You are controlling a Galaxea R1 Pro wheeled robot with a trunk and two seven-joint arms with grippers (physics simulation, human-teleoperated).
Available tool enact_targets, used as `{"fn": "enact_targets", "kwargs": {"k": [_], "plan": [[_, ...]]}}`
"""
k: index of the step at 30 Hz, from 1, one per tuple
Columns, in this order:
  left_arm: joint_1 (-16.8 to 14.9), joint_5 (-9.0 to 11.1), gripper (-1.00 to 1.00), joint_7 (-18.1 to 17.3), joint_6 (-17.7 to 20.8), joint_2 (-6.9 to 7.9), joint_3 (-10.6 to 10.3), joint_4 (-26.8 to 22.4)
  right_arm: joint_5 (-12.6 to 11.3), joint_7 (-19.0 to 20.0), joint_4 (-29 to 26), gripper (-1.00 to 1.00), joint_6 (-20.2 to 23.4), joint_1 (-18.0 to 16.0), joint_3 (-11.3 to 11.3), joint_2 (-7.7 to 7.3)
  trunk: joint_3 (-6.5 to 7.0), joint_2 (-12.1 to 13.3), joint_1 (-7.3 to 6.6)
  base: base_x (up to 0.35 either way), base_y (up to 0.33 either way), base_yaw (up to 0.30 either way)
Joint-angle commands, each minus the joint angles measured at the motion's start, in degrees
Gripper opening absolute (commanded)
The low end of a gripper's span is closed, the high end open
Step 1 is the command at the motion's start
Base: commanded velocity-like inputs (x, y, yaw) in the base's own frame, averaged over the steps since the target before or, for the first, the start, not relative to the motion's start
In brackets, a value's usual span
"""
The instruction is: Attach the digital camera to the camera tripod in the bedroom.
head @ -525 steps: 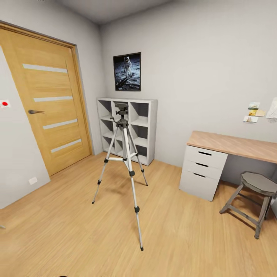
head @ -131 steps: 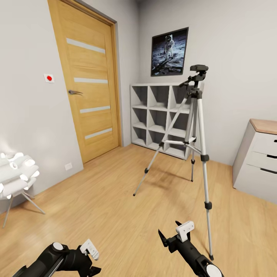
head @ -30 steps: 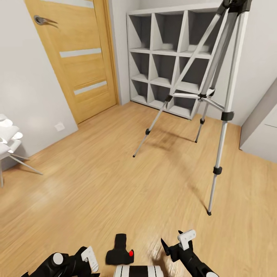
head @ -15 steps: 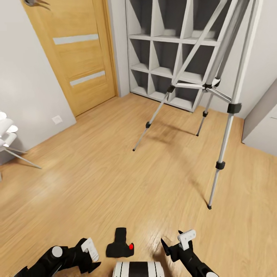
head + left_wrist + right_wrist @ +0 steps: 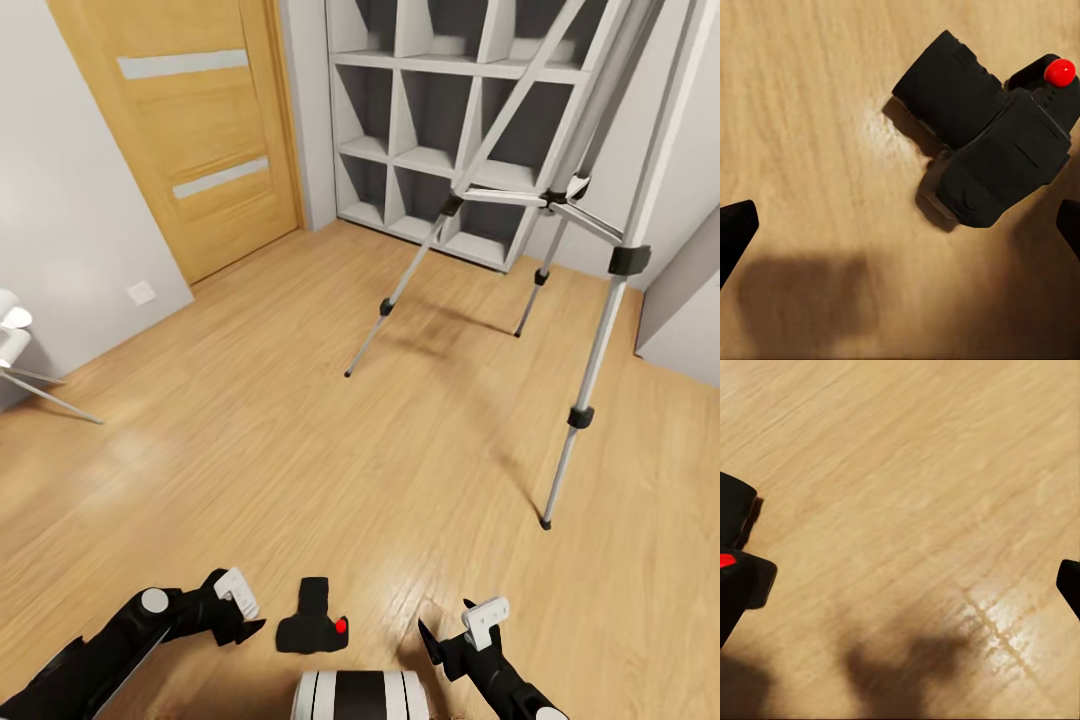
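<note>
The digital camera [image 5: 313, 627], black with a red dot, lies on the wood floor between my two grippers. In the left wrist view the camera [image 5: 997, 142] lies just ahead of the open left gripper [image 5: 900, 232], whose dark fingertips [image 5: 735, 232] show far apart at the edges. In the head view the left gripper [image 5: 243, 610] is level with the camera on its left side. The right gripper [image 5: 455, 628] is open to the camera's right; its wrist view catches the camera [image 5: 736, 562] at the edge. The camera tripod [image 5: 595, 350] stands ahead to the right, its head out of view.
An oak door [image 5: 180, 130] is at the far left and white cube shelving [image 5: 450, 130] stands behind the tripod. A white drawer unit [image 5: 690, 310] is at the right edge. A white seat on thin legs [image 5: 15, 345] sits by the left wall. My white trunk [image 5: 360, 695] shows below.
The head view has tilted further down, so the tripod and door have slid up the picture. My left gripper has reached forward to sit beside the camera. The camera and right gripper have not moved.
</note>
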Motion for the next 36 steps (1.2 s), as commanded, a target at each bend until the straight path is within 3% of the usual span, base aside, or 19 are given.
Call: {"fn": "enact_targets", "kwargs": {"k": [1,12,17,19,22,23,24,27,30,36], "plan": [[0.0,-0.3,1.00,-0.2,0.2,0.04,-0.1,0.0,0.0,0.1,0.0,1.00,-0.2,0.0,0.1,-0.04,-0.27,0.0,0.01,0.000,0.000,0.000],[-0.1,-0.3,1.00,-0.2,0.0,-0.08,-0.1,0.9,0.3,0.1,-0.8,1.00,-0.2,0.0,0.1,-0.04,-2.70,-0.2,0.30,0.000,0.000,0.000],[-0.1,-0.3,1.00,-0.2,-0.1,0.09,-0.2,1.0,0.4,0.0,-5.4,1.00,-0.2,-0.8,0.1,0.03,-3.81,-0.2,0.43,0.000,0.000,0.000],[-0.1,-0.3,1.00,-0.2,-0.1,0.18,-0.2,1.1,0.4,-0.1,-10.6,1.00,0.1,-2.8,0.1,0.08,-4.25,-0.3,0.48,0.000,0.000,0.000],[-0.1,-0.3,1.00,-0.2,-0.2,0.21,-0.2,1.1,0.4,-0.1,-13.4,1.00,0.3,-5.1,0.0,0.11,-4.92,-0.3,0.56,0.000,0.000,0.000],[-0.1,-0.3,1.00,-0.2,-0.2,0.22,-0.2,1.1,0.4,-0.2,-14.5,1.00,0.8,-7.3,0.0,0.15,-5.14,-0.3,0.58,0.000,0.000,0.000],[-0.1,-0.3,1.00,-0.3,-0.2,0.24,-0.2,0.9,0.3,-0.5,-15.7,1.00,3.1,-11.9,0.0,0.23,-5.36,-0.3,0.61,0.000,0.000,0.000],[-0.1,-0.3,1.00,-0.4,-0.2,0.24,-0.2,0.8,0.3,-0.5,-16.1,1.00,5.6,-15.2,0.0,0.38,-6.03,-0.4,0.68,0.000,0.000,0.000],[-0.1,-0.3,1.00,-0.4,-0.2,0.24,-0.2,0.5,0.3,-0.6,-16.4,1.00,8.8,-21.0,0.0,1.05,-6.69,-0.4,0.76,0.000,0.000,0.000],[-0.1,-0.3,1.00,-0.4,-0.2,0.30,-0.2,-1.1,0.2,-0.5,-16.5,1.00,10.3,-24.8,0.0,1.44,-8.02,-0.5,0.92,0.000,0.000,0.000]]}}
